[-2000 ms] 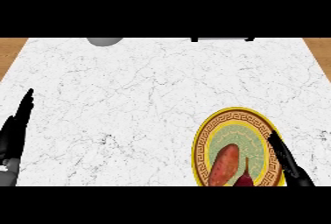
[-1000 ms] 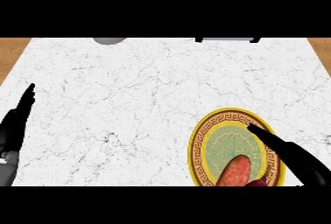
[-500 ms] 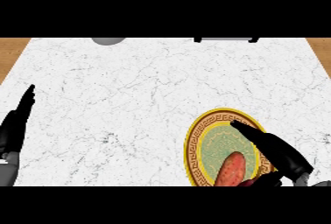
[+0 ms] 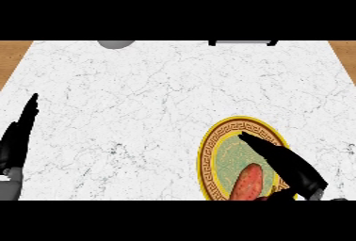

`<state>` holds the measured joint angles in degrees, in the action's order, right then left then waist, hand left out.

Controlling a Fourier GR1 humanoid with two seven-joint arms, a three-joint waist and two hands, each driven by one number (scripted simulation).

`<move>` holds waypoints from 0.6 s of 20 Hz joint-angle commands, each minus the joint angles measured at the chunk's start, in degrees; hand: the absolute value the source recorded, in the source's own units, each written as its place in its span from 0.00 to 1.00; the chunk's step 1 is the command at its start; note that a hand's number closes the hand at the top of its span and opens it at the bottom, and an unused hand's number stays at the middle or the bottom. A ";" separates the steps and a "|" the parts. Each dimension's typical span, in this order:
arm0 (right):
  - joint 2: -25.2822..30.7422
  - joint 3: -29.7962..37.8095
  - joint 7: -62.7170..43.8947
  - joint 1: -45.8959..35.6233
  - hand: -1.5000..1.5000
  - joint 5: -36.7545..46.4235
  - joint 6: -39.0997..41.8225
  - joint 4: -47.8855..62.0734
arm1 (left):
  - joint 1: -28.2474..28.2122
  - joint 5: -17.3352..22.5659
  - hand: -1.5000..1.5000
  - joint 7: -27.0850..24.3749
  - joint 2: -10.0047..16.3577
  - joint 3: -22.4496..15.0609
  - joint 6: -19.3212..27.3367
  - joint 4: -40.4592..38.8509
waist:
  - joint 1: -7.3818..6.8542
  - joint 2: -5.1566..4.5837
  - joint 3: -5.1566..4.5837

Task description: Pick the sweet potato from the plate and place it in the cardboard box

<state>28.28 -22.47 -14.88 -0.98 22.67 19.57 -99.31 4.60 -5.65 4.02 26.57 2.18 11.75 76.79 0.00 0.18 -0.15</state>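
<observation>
Potato (image 4: 248,184) lies on the plate (image 4: 211,141), lower right of the tabletop (image 4: 139,94). It runs roughly up-down in the view, with its near end cut off at the bottom. Right hand (image 4: 295,172) is over the plate just right of it, fingers straight, closed on nothing. Left hand (image 4: 20,136) rests open at the left edge.

Expect it to be stiff, fairly heavy and tapered, with skin that isn't slick, though it may roll on the plate. You should wrap it at the thick middle, across its length.

Count: one potato, one plate, two hands. No box in view.
</observation>
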 commanded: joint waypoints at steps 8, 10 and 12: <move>-8.25 -0.33 -5.89 -0.49 0.00 2.84 6.52 -7.72 | 2.83 -4.44 0.50 0.98 -3.40 2.46 -1.05 -1.88 | 0.08 -0.16 0.14; -7.45 -2.36 -3.51 5.48 0.00 6.50 4.87 -8.79 | 0.07 -3.84 0.50 -1.45 -4.11 3.76 -1.56 -1.70 | 0.15 -0.13 0.15; -5.82 -0.16 -3.16 4.21 0.00 6.59 7.25 -6.46 | -0.66 -5.50 0.50 1.46 -4.64 2.31 -1.32 2.53 | 0.02 -0.13 0.16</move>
<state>22.65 -22.53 -17.31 1.88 26.95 25.33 -105.99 4.69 -9.18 3.48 23.70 5.23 9.65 76.67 0.05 0.11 -0.07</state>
